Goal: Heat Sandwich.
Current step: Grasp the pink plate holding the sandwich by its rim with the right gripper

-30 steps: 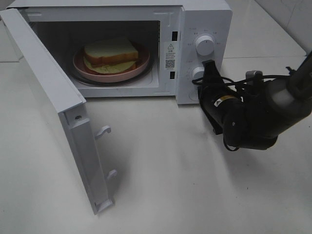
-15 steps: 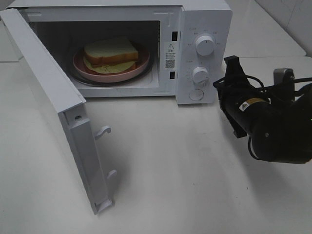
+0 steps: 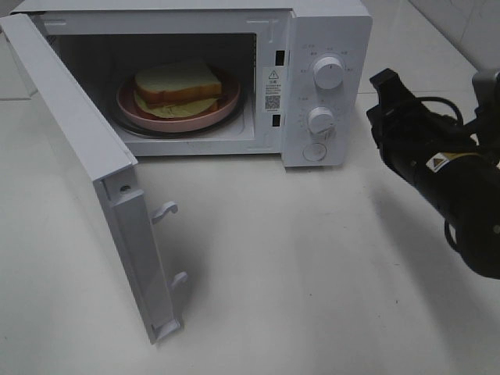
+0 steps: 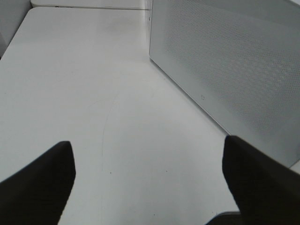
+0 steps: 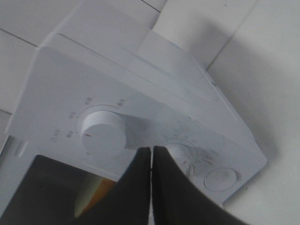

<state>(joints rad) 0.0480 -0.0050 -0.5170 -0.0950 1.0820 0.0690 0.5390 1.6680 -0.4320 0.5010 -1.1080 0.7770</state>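
Note:
The sandwich (image 3: 176, 84), white bread with a brown crust and a pale filling, lies on a round pink plate (image 3: 228, 105) inside the open microwave (image 3: 328, 31). My right gripper (image 3: 384, 82) hovers to the right of the control panel, apart from it, with its jaws shut and nothing between them. In the right wrist view the closed fingertips (image 5: 151, 154) point at the panel between the upper knob (image 5: 104, 133) and the lower knob (image 5: 180, 152). My left gripper (image 4: 149, 187) is open over bare table and does not show in the high view.
The microwave door (image 3: 70, 133) stands swung wide open to the front left, latch hooks sticking out to the right. The panel carries an upper knob (image 3: 328, 72), a lower knob (image 3: 321, 119) and a round button (image 3: 314, 151). A perforated white microwave panel (image 4: 234, 70) rises beside the left gripper.
My right arm has pulled back to the right and up, away from the lower knob and the panel. Its gripper stayed shut. The sandwich, plate and door have not moved.

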